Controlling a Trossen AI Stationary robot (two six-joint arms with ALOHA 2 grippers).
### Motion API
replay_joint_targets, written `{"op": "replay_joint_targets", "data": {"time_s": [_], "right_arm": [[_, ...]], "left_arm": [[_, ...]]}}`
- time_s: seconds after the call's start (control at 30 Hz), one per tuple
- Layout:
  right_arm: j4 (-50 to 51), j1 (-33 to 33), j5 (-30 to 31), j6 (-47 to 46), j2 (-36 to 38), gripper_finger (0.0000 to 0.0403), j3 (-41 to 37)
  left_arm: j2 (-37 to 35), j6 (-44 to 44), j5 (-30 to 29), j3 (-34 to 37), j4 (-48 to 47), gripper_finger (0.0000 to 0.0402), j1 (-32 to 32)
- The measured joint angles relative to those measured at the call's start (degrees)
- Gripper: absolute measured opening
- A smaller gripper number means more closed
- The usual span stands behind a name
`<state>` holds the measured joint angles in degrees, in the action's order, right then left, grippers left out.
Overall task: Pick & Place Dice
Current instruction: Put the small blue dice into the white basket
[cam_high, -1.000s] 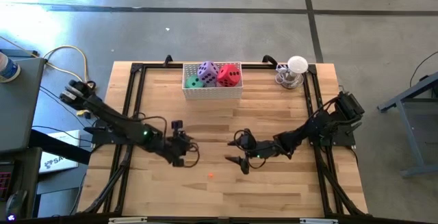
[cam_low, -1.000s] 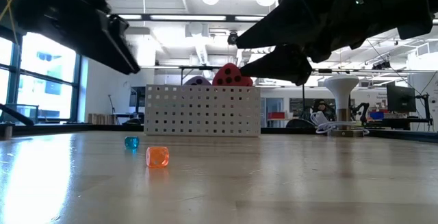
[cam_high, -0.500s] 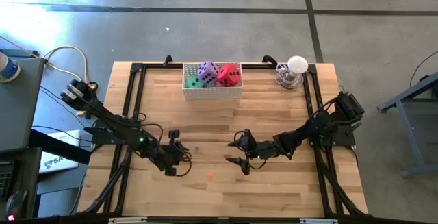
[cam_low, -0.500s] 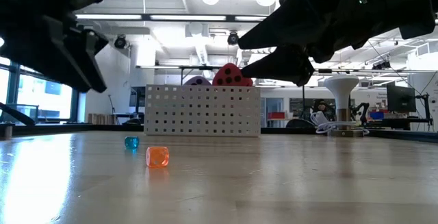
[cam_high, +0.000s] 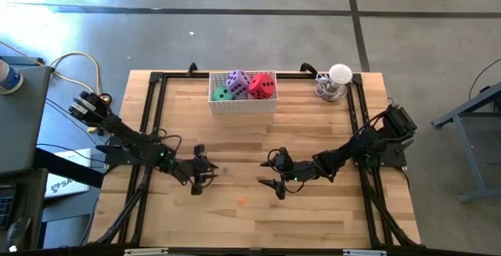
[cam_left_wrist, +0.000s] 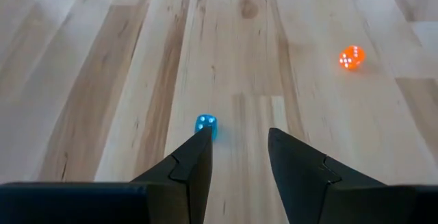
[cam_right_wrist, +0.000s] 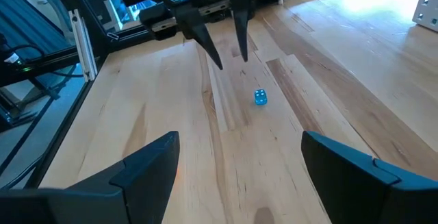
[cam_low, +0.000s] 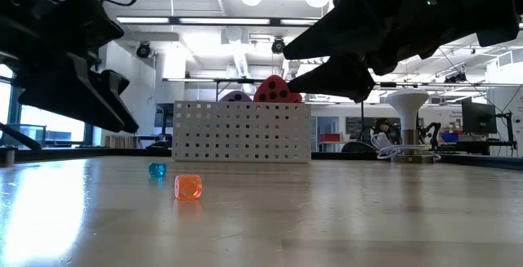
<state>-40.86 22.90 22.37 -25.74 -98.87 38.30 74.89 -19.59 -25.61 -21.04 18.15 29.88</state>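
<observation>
A white perforated basket [cam_high: 243, 102] [cam_low: 242, 131] stands at the table's far edge. In it lie the purple die [cam_high: 237, 81], the green die [cam_high: 222, 93] and the red die [cam_high: 263, 87] [cam_low: 276, 91]. The pink die is not in view. My left gripper [cam_high: 200, 176] [cam_left_wrist: 239, 148] hovers open over the middle of the table, its fingers just short of a tiny blue speck die [cam_left_wrist: 206, 125] without touching it. My right gripper [cam_high: 274, 175] [cam_right_wrist: 239, 148] hovers wide open just to the right, facing the left one.
A tiny blue die [cam_low: 157, 170] [cam_right_wrist: 261, 97] and a tiny orange die [cam_high: 240, 201] [cam_low: 188, 187] [cam_left_wrist: 351, 57] lie on the wood between the grippers. A white mushroom-shaped object [cam_high: 338, 80] [cam_low: 408, 104] stands at the far right corner. A black frame [cam_high: 153, 115] borders the table.
My left gripper has drawn back a little toward the table's left edge and come lower, as the low view shows. The right arm and the dice have stayed where they were.
</observation>
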Motion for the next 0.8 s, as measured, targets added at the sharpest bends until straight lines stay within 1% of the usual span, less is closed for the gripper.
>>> {"op": "replay_joint_targets", "data": {"time_s": [0.17,0.3,0.57,0.73,0.8], "right_arm": [[0.0,0.0,0.0,0.0,0.0,0.03,0.0],[0.0,0.0,0.0,0.0,0.0,0.03,0.0],[0.0,0.0,0.0,0.0,0.0,0.03,0.0],[0.0,0.0,0.0,0.0,0.0,0.03,0.0],[0.0,0.0,0.1,0.0,0.0,0.03,0.0]], "left_arm": [[0.0,-2.4,0.3,0.2,0.0,0.0137,-0.6],[0.8,-2.4,0.3,0.2,0.4,0.0137,-0.6],[8.6,-1.9,0.2,0.2,3.8,0.0137,-0.6],[12.2,-1.1,-2.3,0.2,5.5,0.0137,-0.7],[13.1,-1.1,-2.3,0.2,6.4,0.0137,-1.3]]}}
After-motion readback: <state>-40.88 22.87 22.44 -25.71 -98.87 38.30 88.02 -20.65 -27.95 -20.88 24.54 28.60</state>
